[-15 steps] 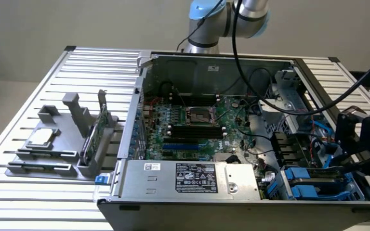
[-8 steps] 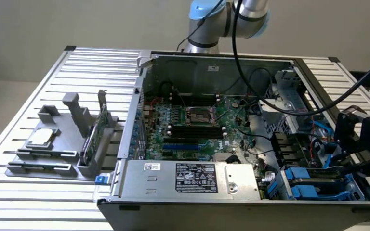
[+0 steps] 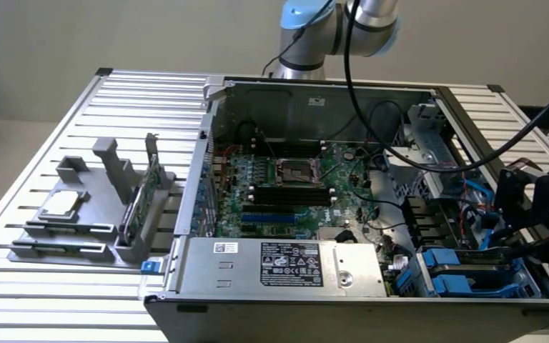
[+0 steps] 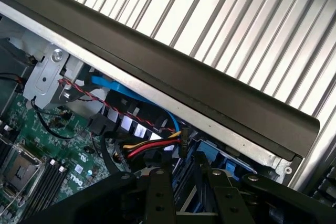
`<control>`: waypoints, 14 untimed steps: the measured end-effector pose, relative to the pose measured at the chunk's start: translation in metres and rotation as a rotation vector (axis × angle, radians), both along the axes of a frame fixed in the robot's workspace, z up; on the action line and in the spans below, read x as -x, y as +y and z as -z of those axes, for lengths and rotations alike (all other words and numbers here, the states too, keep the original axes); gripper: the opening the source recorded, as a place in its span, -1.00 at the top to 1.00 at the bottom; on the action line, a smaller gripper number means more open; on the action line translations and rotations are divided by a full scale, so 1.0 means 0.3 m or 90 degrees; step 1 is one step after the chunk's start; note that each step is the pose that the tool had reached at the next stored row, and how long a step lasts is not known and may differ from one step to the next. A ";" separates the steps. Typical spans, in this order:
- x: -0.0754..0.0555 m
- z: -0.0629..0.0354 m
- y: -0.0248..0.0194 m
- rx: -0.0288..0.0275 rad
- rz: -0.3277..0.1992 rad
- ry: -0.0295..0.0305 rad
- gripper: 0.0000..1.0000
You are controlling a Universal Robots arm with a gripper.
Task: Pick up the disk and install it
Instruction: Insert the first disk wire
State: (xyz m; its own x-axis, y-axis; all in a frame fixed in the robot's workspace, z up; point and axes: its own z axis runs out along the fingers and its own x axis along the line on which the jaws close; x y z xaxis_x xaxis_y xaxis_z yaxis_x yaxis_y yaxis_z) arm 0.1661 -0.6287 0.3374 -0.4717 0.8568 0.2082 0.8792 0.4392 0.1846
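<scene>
1. Pincer [image 3: 522, 236] hangs at the exterior view's right, over the near right corner of the open case [image 3: 313, 107], just above the bay [image 3: 532, 282]. It is partly open.
2. From the wrist, the pincer [image 4: 184, 198] shows as black links close over the inside of the case. The case's dark rim [image 4: 199, 85] runs across beyond it.
3. The disk [image 3: 451, 268], known by its blue carrier, sits in the bay directly under the pincer. I cannot tell whether the two touch.
4. A blue cable [image 4: 121, 90] and a bundle of red, yellow and black wires [image 4: 152, 148] lie along the case wall beside the bay.
5. The green board [image 3: 284, 193] covers the case floor, with its socket [image 3: 292, 171] near the middle.
6. A silver supply [image 3: 274, 264] with a dark label fills the near side of the case, at the exterior view's left of the bay.
7. The case stands on a slatted metal tabletop [image 3: 26, 286].
8. On the tabletop, at the exterior view's left and well apart from the pincer, stands a grey holder [image 3: 83, 229].
9. A square silver chip [image 3: 60, 205] lies flat on the holder, and a green card [image 3: 141, 196] stands on edge in it, near the case wall.
10. The arm [image 3: 322, 36] rises behind the case, and a black cable [image 3: 370, 121] loops from it across the case toward the pincer.
</scene>
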 end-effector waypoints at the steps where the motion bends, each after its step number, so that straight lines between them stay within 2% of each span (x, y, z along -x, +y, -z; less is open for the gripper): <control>1: -0.001 0.001 0.000 -0.0008 0.000 0.0000 0.38; 5: -0.005 0.003 0.000 -0.0032 0.000 0.0000 0.38; 14: -0.007 0.008 0.002 -0.0055 0.000 0.0000 0.38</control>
State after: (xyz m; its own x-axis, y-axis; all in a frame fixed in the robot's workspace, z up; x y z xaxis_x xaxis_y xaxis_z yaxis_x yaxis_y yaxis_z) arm 0.1682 -0.6282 0.3351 -0.4718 0.8549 0.2155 0.8792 0.4377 0.1884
